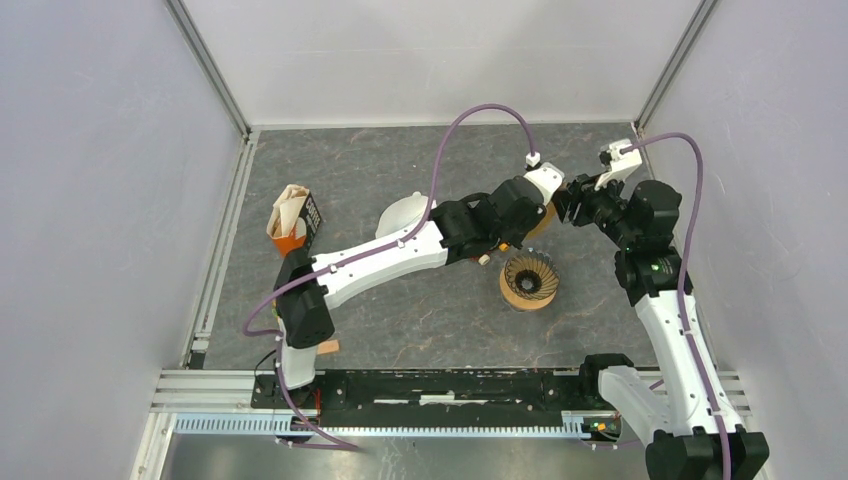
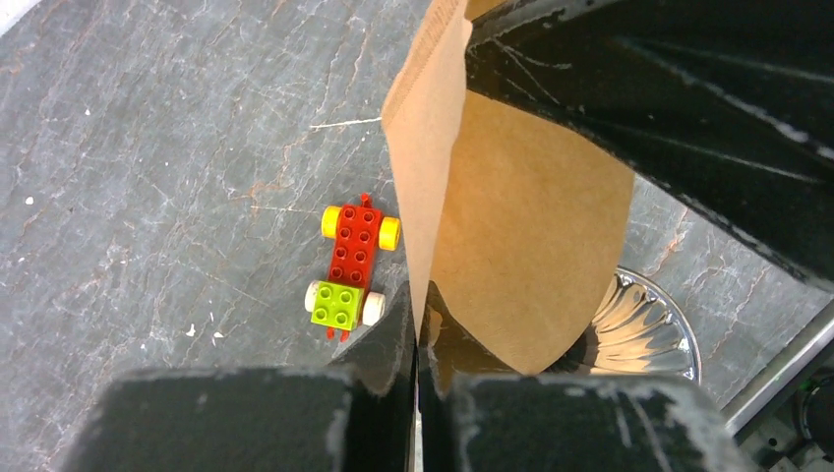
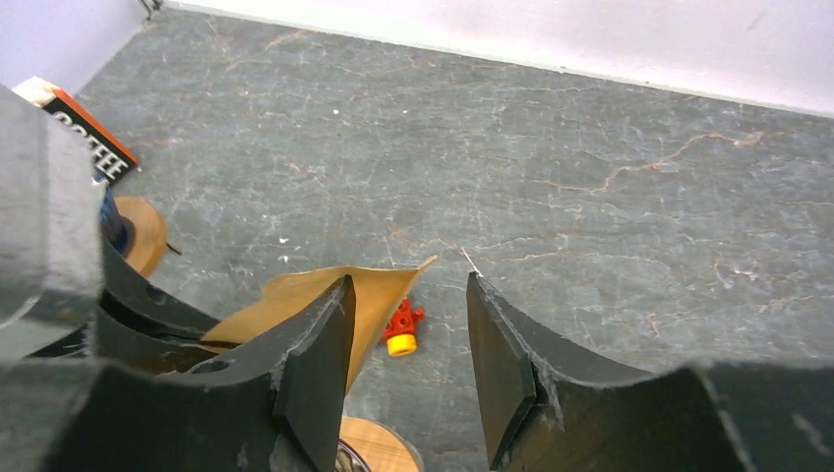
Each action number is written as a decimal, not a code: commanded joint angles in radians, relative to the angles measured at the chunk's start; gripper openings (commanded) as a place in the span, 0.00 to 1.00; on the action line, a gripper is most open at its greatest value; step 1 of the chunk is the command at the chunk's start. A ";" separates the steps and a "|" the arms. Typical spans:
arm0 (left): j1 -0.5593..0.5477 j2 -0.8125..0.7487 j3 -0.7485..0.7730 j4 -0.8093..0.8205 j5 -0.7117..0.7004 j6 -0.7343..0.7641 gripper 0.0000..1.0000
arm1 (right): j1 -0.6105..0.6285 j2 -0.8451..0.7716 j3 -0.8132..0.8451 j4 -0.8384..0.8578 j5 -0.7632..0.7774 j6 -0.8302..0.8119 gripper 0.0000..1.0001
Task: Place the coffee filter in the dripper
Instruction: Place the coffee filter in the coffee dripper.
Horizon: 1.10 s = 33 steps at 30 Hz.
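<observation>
The brown paper coffee filter (image 2: 511, 226) hangs pinched at its edge in my left gripper (image 2: 418, 320), which is shut on it above the table. In the top view the coffee filter (image 1: 545, 222) shows between the two wrists, just up and right of the dripper (image 1: 530, 280), a ribbed glass cone on a wooden ring. The dripper's rim (image 2: 654, 334) shows below the paper. My right gripper (image 3: 408, 287) stands open, nothing between its fingers; the coffee filter (image 3: 384, 293) lies just beyond its left finger (image 3: 315, 364).
A small red, green and yellow toy brick car (image 2: 352, 265) lies on the table under the filter. A box of filters (image 1: 293, 220) stands at the left, with a white rounded object (image 1: 405, 215) near it. Walls enclose the grey table (image 1: 400, 330).
</observation>
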 commanded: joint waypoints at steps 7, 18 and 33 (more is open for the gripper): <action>-0.031 -0.088 -0.041 0.086 0.028 0.151 0.02 | -0.002 -0.001 0.037 -0.081 -0.045 -0.196 0.52; -0.067 -0.116 -0.084 0.110 0.007 0.226 0.02 | -0.001 -0.055 0.035 -0.082 -0.116 -0.331 0.51; -0.068 -0.151 -0.126 0.124 0.022 0.218 0.02 | -0.002 -0.069 0.014 -0.081 -0.181 -0.377 0.14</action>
